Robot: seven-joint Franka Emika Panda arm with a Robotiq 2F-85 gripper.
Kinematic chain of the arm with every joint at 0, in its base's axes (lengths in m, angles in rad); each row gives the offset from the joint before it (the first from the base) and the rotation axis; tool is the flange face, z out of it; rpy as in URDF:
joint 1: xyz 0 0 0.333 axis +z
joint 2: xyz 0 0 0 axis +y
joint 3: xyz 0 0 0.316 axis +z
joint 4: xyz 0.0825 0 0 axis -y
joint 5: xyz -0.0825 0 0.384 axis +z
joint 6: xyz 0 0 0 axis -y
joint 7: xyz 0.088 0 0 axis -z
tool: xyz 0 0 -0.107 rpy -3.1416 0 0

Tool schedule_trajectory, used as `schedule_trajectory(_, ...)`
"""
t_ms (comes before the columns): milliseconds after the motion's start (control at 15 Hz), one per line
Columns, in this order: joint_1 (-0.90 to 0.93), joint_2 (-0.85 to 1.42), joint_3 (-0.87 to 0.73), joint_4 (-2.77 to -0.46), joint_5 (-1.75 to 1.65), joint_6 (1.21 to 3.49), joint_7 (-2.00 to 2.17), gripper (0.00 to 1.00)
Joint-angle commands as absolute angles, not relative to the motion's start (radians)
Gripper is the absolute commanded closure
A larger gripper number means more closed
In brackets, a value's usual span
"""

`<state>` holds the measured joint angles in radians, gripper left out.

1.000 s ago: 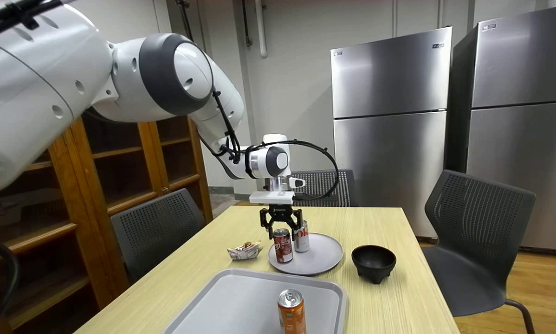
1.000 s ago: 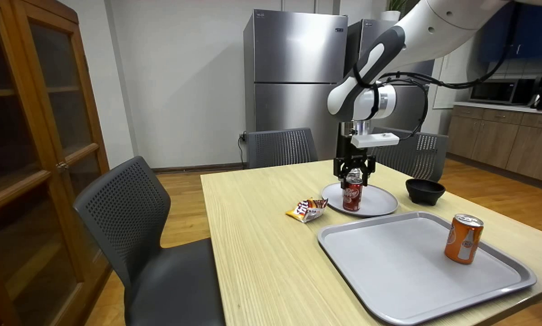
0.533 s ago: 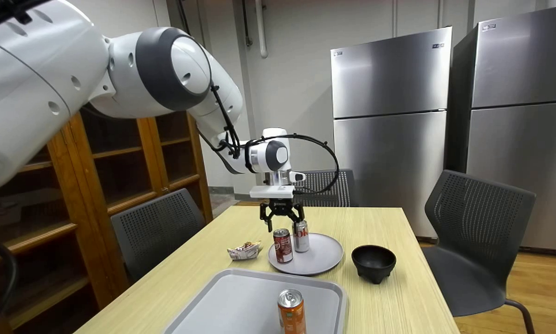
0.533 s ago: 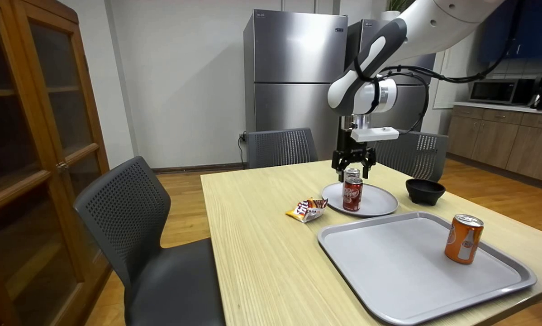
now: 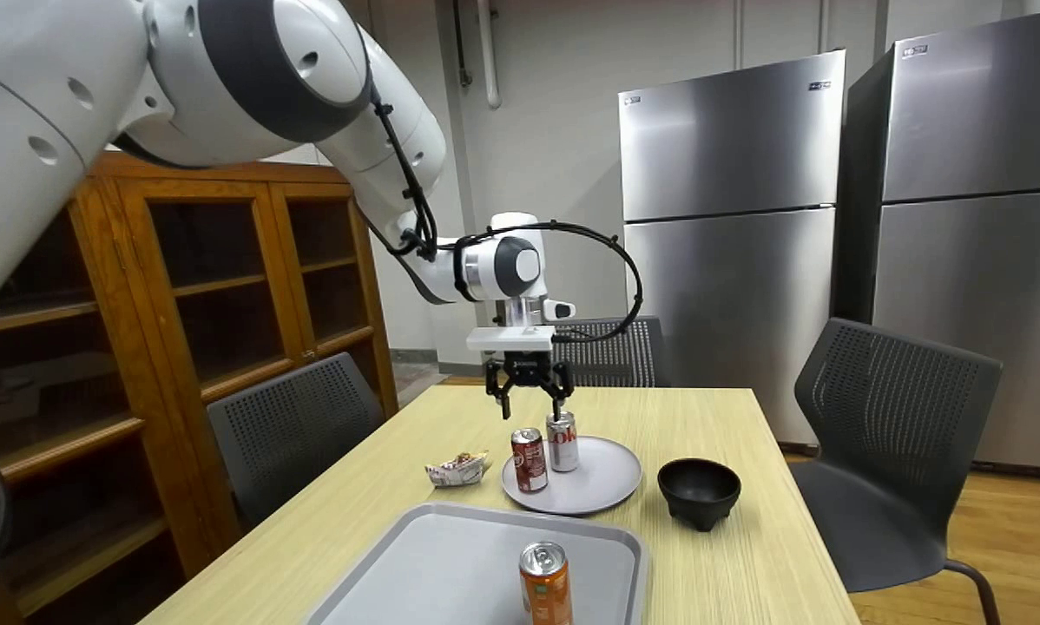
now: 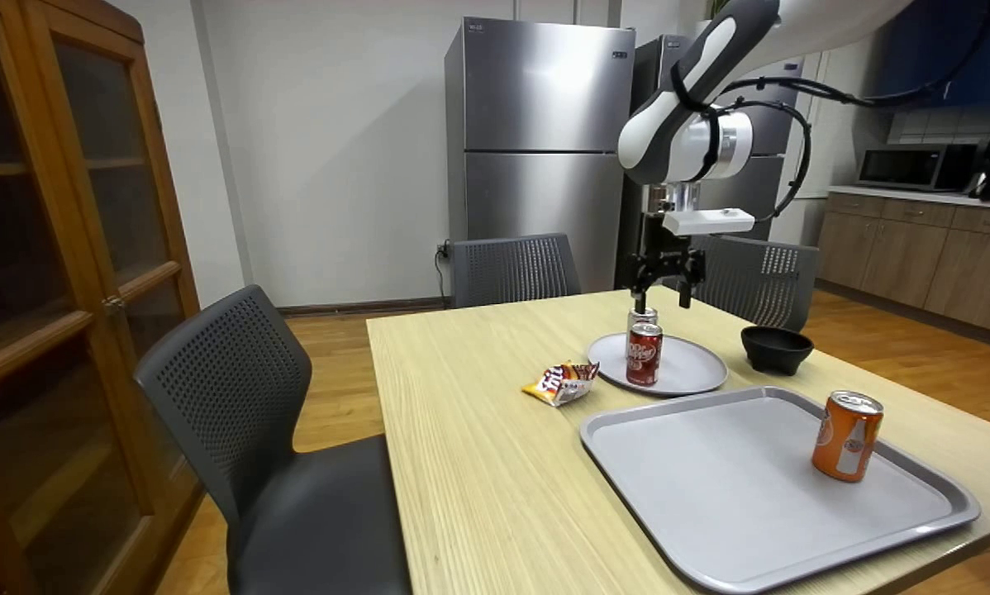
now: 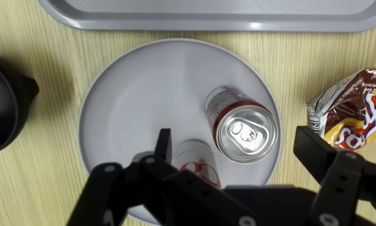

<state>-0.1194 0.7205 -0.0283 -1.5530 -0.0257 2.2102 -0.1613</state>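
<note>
- Gripper (image 5: 531, 411): jaws wide apart, empty, above grey plate (image 5: 608, 479).
- Red can (image 6: 644, 355), "Dr Pepper", upright on plate.
- Silver can (image 5: 563, 447) beside it; "ok" readable.
- Snack bag (image 7: 357, 110) near plate: "Fritos".

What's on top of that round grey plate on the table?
On the plate stand two upright cans: a dark red can and a silver can with red lettering. The spots directly beneath them are covered, so those can't be seen.
</note>
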Motion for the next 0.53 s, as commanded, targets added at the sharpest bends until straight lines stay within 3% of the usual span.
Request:
schedule_trajectory(0, -0.145, 0.589, -0.014, -1.733, -0.013, 2.256, -0.219, 0.00)
schedule_trajectory(467, -0.148, 0.451, -0.024, -2.000, -0.031, 2.444, -0.257, 0.00)
